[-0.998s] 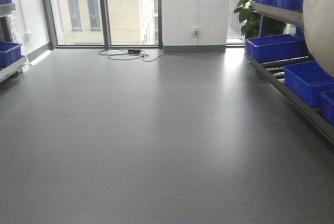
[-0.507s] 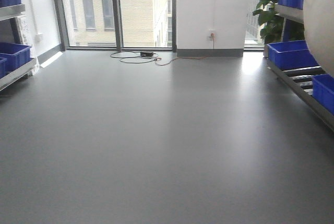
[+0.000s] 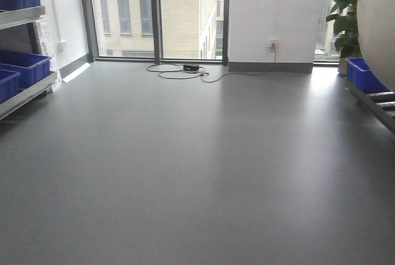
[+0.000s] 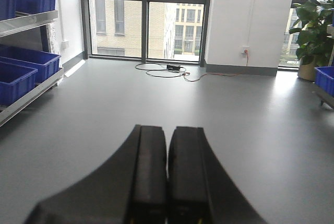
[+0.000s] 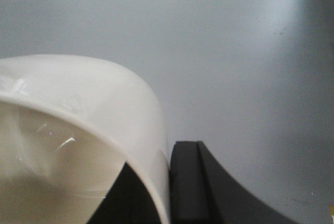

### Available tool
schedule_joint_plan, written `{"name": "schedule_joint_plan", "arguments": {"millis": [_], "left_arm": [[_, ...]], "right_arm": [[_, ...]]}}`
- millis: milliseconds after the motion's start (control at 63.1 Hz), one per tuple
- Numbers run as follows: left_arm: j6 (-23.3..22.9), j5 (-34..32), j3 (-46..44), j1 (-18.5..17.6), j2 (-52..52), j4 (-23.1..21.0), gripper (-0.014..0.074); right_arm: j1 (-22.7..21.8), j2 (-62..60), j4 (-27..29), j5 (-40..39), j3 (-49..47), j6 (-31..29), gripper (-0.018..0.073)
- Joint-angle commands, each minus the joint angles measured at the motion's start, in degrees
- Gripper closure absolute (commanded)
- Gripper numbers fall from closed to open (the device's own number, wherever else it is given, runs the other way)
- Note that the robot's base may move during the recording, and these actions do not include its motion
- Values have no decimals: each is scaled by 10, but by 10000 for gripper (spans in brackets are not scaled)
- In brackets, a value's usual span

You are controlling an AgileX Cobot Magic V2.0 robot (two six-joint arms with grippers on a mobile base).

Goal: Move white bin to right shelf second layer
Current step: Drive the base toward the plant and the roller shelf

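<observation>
The white bin [image 5: 78, 109] fills the lower left of the right wrist view; my right gripper [image 5: 166, 182] is shut on its rim, one black finger inside and one outside the wall. The bin's rounded side also bulges in at the right edge of the front view [image 3: 378, 24], held up in the air. My left gripper [image 4: 167, 172] is shut and empty, its two black fingers pressed together over bare floor. The right shelf [image 3: 376, 101] shows only as a low steel rail with rollers at the far right of the front view; its second layer is out of view.
A left shelf with blue crates [image 3: 21, 67] stands at the left edge. A blue crate [image 3: 364, 75] sits on the right rack. A potted plant [image 3: 345, 18] stands at the back right. Cables [image 3: 179, 70] lie by the windows. Grey floor [image 3: 185, 166] spreads ahead.
The view has swung left: the right rack with its blue crates has slid almost out of frame and the left shelf has come further in. The bin stays at the right edge.
</observation>
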Motion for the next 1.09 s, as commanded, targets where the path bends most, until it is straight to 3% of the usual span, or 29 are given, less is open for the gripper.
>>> {"name": "schedule_joint_plan", "arguments": {"millis": [0, 1077], "left_arm": [[-4, -47, 21, -3, -2, -1, 512], [-4, -47, 21, -3, -2, -1, 512]], "right_arm": [[-4, 3, -3, -54, -17, 1, 512], [-4, 3, -3, -54, -17, 1, 512]]}}
